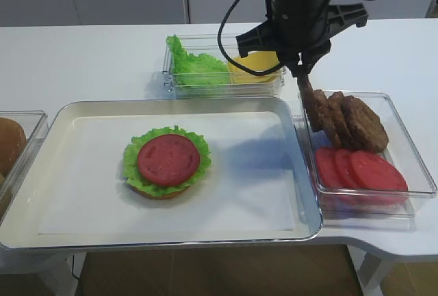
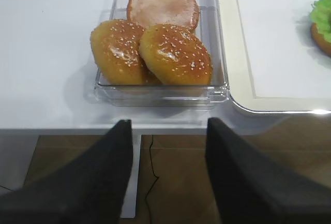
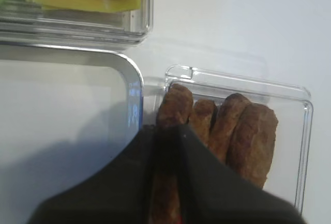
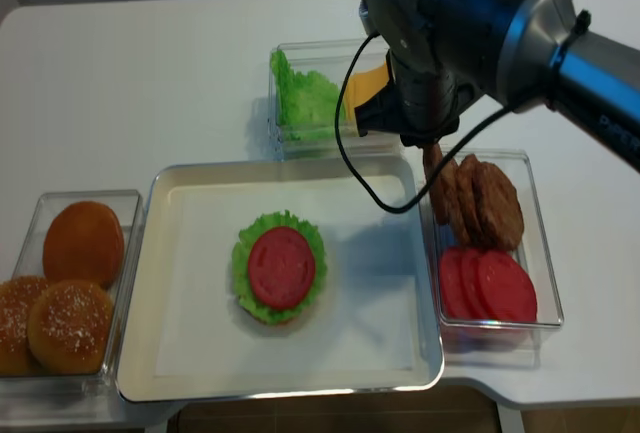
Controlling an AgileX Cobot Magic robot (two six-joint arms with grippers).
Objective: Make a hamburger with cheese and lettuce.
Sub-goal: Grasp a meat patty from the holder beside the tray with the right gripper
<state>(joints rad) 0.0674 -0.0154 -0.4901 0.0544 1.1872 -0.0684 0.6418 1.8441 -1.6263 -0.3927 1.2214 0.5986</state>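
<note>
Risk: the patty pinched edge-on between the right end effector's closed fingers could slip or drag its neighbours out of the clear tray, the hold being thin and the patties leaning together. Right arm stood near-vertical, wrist pointing down over the tray's far-left corner. Hamburger, tomato-topped on lettuce, sat well to that end effector's left on the metal tray; cheese and spare lettuce lay just behind it. Left end effector hung with fingers apart, empty, before the buns, off the surface's edge.
</note>
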